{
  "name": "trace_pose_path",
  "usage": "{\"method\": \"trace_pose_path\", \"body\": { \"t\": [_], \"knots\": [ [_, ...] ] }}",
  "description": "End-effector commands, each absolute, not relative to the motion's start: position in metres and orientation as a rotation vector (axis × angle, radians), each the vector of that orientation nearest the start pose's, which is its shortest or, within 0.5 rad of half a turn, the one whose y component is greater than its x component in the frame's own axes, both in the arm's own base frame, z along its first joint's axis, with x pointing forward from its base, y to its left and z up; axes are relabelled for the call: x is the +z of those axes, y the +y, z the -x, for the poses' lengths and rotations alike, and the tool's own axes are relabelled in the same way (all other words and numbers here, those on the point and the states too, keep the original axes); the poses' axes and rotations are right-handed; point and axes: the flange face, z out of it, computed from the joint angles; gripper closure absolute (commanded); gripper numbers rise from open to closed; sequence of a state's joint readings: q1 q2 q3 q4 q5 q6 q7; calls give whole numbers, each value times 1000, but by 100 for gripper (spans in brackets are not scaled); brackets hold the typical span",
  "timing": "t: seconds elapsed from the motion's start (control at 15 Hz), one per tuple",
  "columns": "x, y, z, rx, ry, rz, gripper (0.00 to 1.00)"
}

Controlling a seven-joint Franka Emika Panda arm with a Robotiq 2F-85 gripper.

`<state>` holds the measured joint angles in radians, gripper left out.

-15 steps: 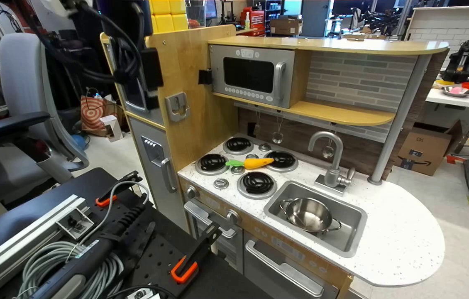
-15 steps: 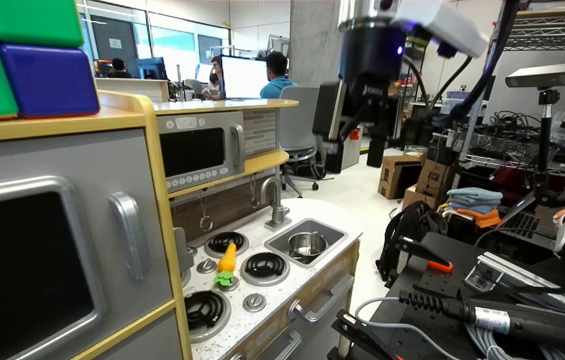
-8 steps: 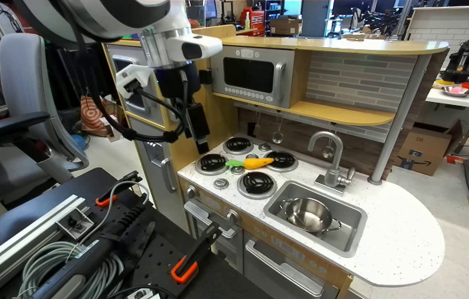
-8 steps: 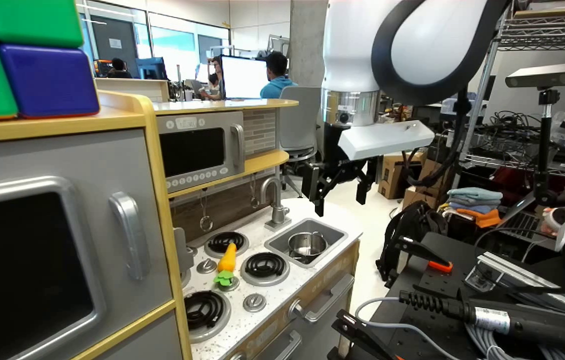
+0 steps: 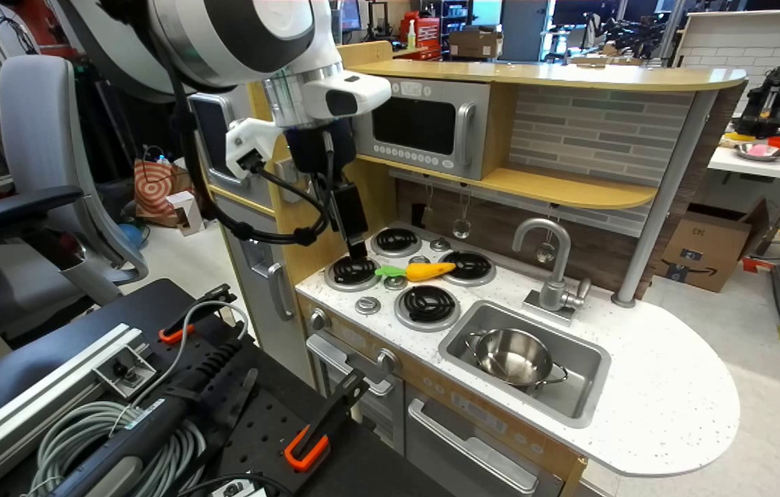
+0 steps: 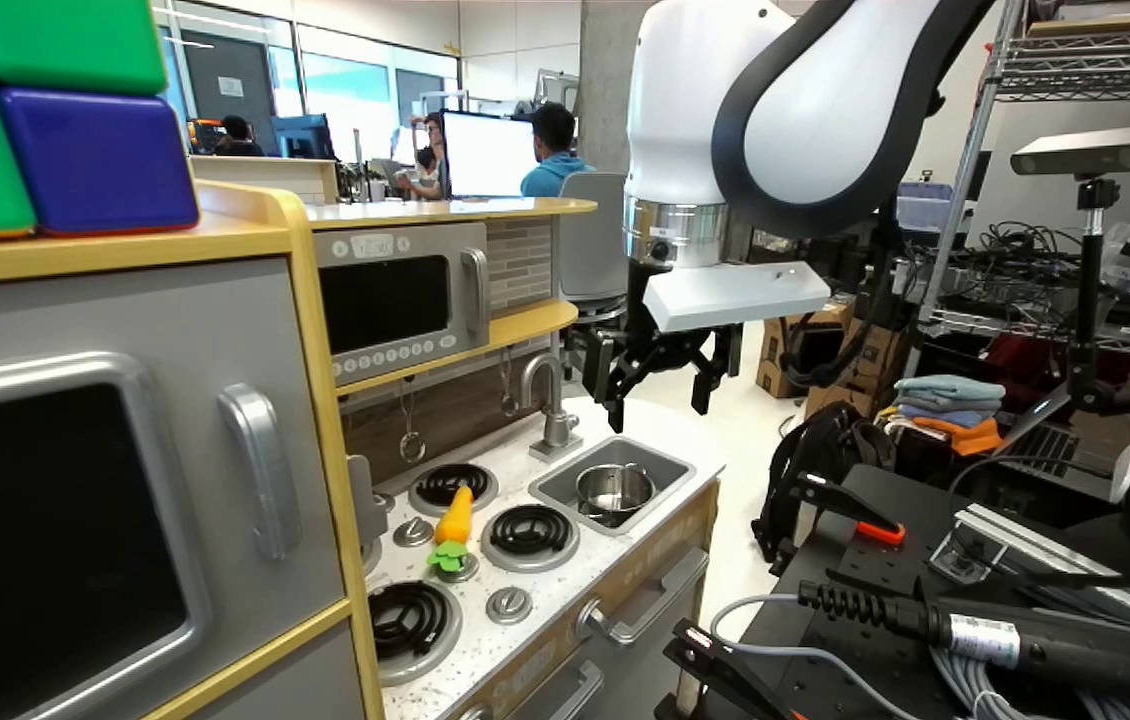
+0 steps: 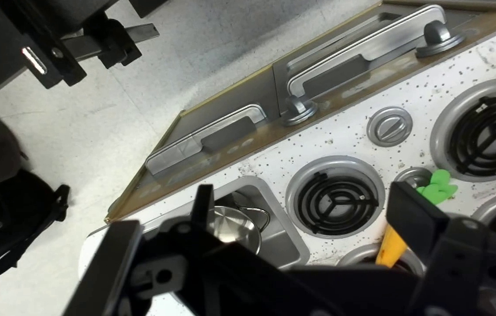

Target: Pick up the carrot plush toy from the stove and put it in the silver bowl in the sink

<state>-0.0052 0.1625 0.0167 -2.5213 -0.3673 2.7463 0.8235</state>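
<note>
The orange carrot plush toy (image 5: 429,271) with a green end lies on the stove (image 5: 379,324) among the burners and knobs. It also shows in an exterior view (image 6: 455,518). In the wrist view, my right-hand finger hides the middle of the carrot (image 7: 391,248). The silver bowl (image 5: 514,355), a shiny pot-like bowl with handles, sits inside the grey sink (image 5: 569,400); both show in the wrist view, where the left-hand finger partly covers the bowl (image 7: 237,224). My gripper (image 6: 658,408) is open and empty, fingers down, held above the counter and apart from the carrot.
The silver faucet (image 5: 556,269) stands behind the sink. A grey microwave box (image 5: 417,124) and yellow shelf (image 5: 569,186) overhang the back. A tall wooden side panel (image 5: 335,228) rises beside the stove. A black table (image 5: 279,414) with clamps and cables stands in front.
The arm has come down into view from high up. The gripper is lower and nearer the stove, moving right in an exterior view and slightly left in an exterior view. The carrot and bowl have not moved.
</note>
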Motion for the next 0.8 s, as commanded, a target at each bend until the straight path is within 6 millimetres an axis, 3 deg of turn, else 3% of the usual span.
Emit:
{"method": "trace_pose_path", "body": {
  "t": [0.0,0.33,0.73],
  "knots": [
    [212,21,-474,-233,829,3177,0],
    [172,19,-501,-318,1086,3163,0],
    [111,18,-563,-378,1370,3046,0]
  ]
}}
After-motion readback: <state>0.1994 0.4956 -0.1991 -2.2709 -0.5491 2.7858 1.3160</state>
